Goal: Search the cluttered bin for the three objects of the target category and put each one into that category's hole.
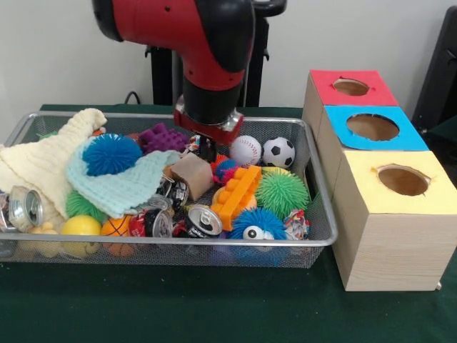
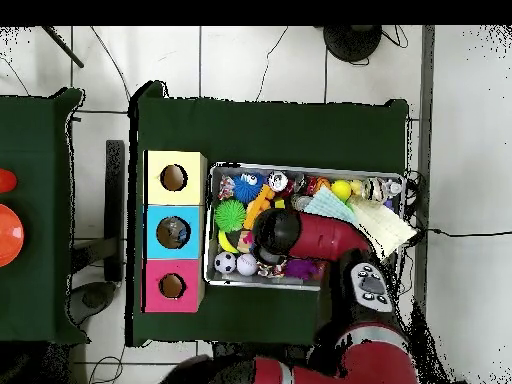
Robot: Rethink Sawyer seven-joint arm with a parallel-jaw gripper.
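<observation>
Two small balls, a baseball (image 1: 245, 150) and a soccer ball (image 1: 278, 151), sit just beside the gripper (image 1: 207, 148) lowered into the wire bin (image 1: 323, 236), its grip impossible to tell.

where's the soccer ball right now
In the front view, the soccer ball sits at the wire bin's far right corner, beside the baseball, behind the green spiky ball.

The red and black arm (image 1: 193, 43) is seen lowered steeply from above, its thick wrist pointed straight down. The gripper (image 1: 207, 148) is carried directly beneath the wrist's red collar, and only a short dark stub of it can be made out. Whether it is spread or closed cannot be told.
</observation>
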